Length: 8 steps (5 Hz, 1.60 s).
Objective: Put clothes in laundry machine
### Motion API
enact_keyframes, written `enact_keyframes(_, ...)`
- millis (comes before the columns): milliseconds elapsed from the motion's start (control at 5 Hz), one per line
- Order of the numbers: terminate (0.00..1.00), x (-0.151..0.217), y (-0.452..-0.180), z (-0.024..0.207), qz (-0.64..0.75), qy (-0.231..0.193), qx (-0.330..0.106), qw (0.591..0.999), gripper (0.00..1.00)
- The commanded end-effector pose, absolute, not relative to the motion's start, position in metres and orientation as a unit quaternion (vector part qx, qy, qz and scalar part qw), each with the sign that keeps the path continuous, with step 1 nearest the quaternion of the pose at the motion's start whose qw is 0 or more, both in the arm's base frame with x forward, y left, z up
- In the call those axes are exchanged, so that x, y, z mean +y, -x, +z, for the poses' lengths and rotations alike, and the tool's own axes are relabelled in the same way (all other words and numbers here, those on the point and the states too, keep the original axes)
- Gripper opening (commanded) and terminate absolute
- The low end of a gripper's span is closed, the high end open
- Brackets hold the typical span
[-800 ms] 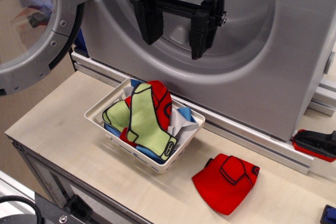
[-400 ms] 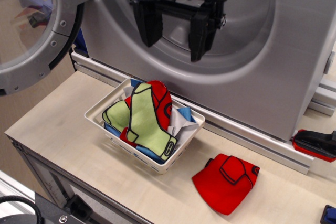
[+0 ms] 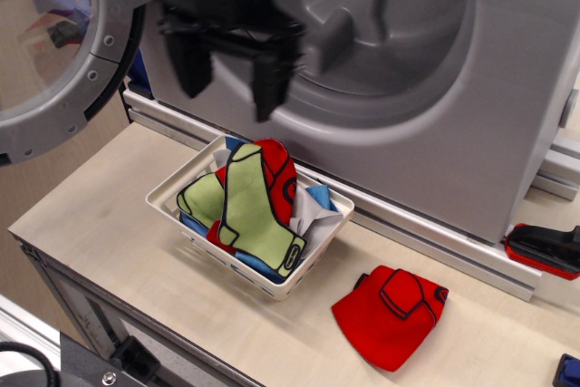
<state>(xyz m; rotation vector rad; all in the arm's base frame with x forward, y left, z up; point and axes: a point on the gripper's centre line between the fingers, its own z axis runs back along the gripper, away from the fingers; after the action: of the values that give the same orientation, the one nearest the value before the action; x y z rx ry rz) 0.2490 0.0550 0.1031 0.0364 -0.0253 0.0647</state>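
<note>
My black gripper (image 3: 231, 88) hangs open and empty, blurred by motion, in front of the left part of the grey laundry machine (image 3: 507, 88) with its round drum opening (image 3: 381, 24). It is above the white basket (image 3: 172, 210), which holds a lime green garment (image 3: 252, 210) with black stitching on top of red (image 3: 279, 174), blue (image 3: 319, 197) and grey pieces. Another red garment (image 3: 391, 313) lies flat on the table to the right of the basket. The machine's door (image 3: 54, 52) stands open at the left.
The wooden table (image 3: 109, 215) ends close at the front and left edges. A red and black object (image 3: 544, 249) lies at the right by the machine's base rail (image 3: 435, 237). A blue item (image 3: 567, 371) shows at the bottom right corner.
My gripper has moved left and slightly down, from in front of the drum opening to above the basket's left part. The clothes have not moved.
</note>
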Motion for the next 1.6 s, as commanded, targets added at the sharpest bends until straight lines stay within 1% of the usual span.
enact_keyframes(0, 0.0, 0.099, -0.258, 0.083, 0.02, -0.028, -0.052, 0.998, 1.0)
enact_keyframes(200, 0.0, 0.1, -0.257, 0.05, 0.011, -0.017, -0.015, 1.0, 1.0)
enact_keyframes(400, 0.0, 0.094, -0.257, 0.029, 0.019, -0.004, -0.035, 0.999, 1.0)
enact_keyframes(600, 0.0, 0.084, -0.257, 0.013, 0.011, 0.025, -0.03, 0.999, 1.0)
enact_keyframes(800, 0.0, 0.075, -0.254, 0.006, 0.004, 0.031, -0.036, 0.999, 1.0)
enact_keyframes(1000, 0.0, 0.072, -0.254, -0.009, -0.001, 0.026, -0.022, 0.999, 1.0)
enact_keyframes(1200, 0.0, 0.069, -0.251, -0.016, 0.001, 0.026, -0.022, 0.999, 0.0)
enact_keyframes(1400, 0.0, 0.071, -0.252, -0.021, 0.008, 0.016, -0.023, 1.0, 0.0)
